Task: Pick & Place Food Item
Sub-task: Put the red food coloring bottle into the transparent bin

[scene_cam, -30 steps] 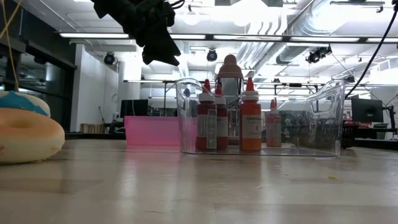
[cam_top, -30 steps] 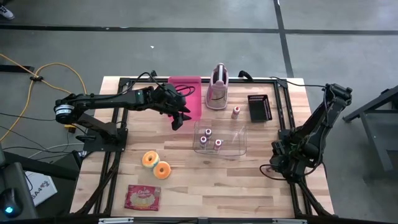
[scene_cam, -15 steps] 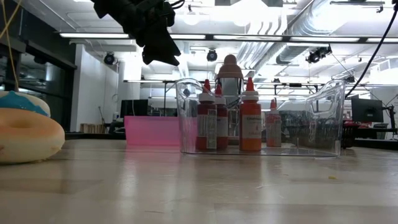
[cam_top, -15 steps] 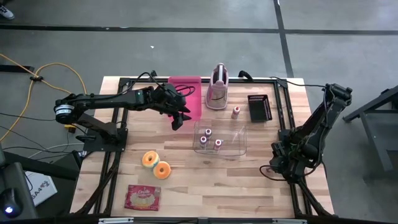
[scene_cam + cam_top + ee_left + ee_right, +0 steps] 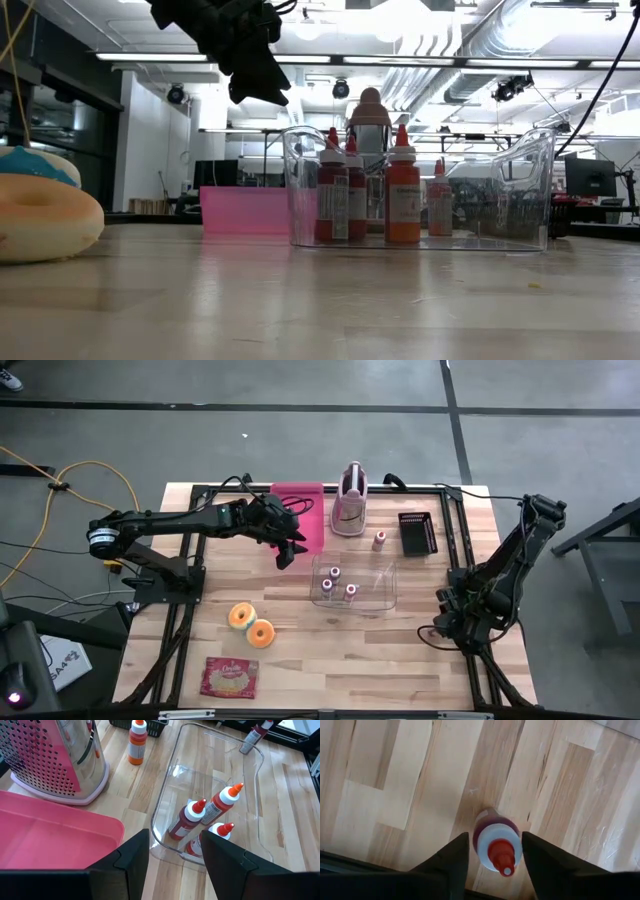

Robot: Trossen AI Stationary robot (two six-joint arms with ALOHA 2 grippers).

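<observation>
Right end effector (image 5: pixel 492 852): fingers flanking upright red sauce bottle (image 5: pixel 496 840) on wooden surface (image 5: pixel 420 775), grip unconfirmed. Left end effector (image 5: pixel 172 852): open, empty, above pink tray's edge.

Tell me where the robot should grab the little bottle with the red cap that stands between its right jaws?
Best to grip the small upright bottle with the white shoulder and red cap around its round body, just below the shoulder, coming straight down from above. It stands upright on the wooden table, and the right gripper already straddles it, one dark finger on each side. The tapered cap would likely slip.
</observation>
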